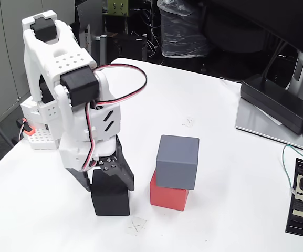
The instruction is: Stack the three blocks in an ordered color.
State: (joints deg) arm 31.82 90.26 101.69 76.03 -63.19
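Observation:
A slate grey block [178, 160] sits on top of a red block [168, 196] right of the table's centre, its edges slightly askew to the red one. To their left a black block [111, 199] rests on the white table. My gripper [109, 184] reaches down over the black block's top, with a dark finger [124, 170] on its right side and the other on its left. The jaws look shut on the black block.
A long black power adapter [277, 102] lies on a grey plate [261, 128] at the back right. A black strip with a green cable [301, 197] lies at the right edge. Taped X marks [135, 226] are on the table, and a white breadboard [38, 139] sits by the arm's base.

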